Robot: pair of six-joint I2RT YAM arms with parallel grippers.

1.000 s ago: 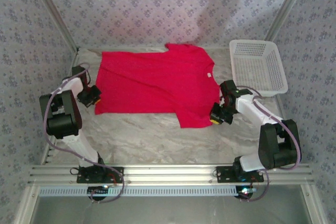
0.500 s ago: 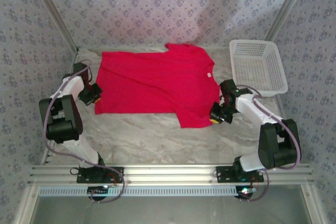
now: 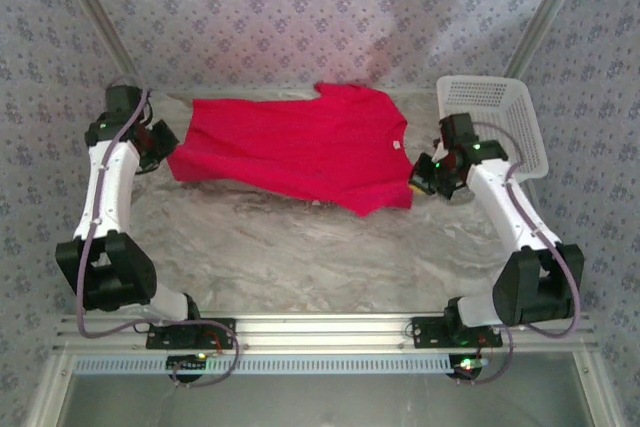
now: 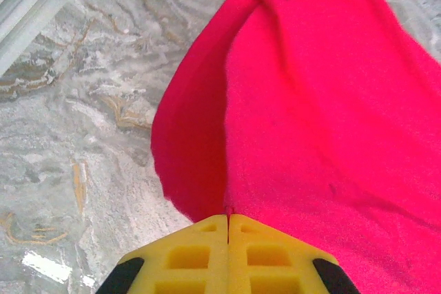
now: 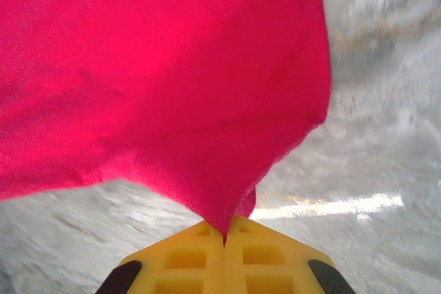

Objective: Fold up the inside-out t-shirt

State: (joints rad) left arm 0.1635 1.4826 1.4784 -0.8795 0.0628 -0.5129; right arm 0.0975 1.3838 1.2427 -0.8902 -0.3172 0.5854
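Red t-shirt [image 3: 300,142] in both outstretched arms' jaws

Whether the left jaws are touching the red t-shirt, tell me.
Touching. The left wrist view shows the t-shirt pinched in the shut left gripper.

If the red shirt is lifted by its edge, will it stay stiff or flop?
Probably floppy: the shirt hangs in soft folds from the left end effector and the right end effector, both shut on its edge. Likely light, since two small pinches carry it. Its middle would probably drag on the table.
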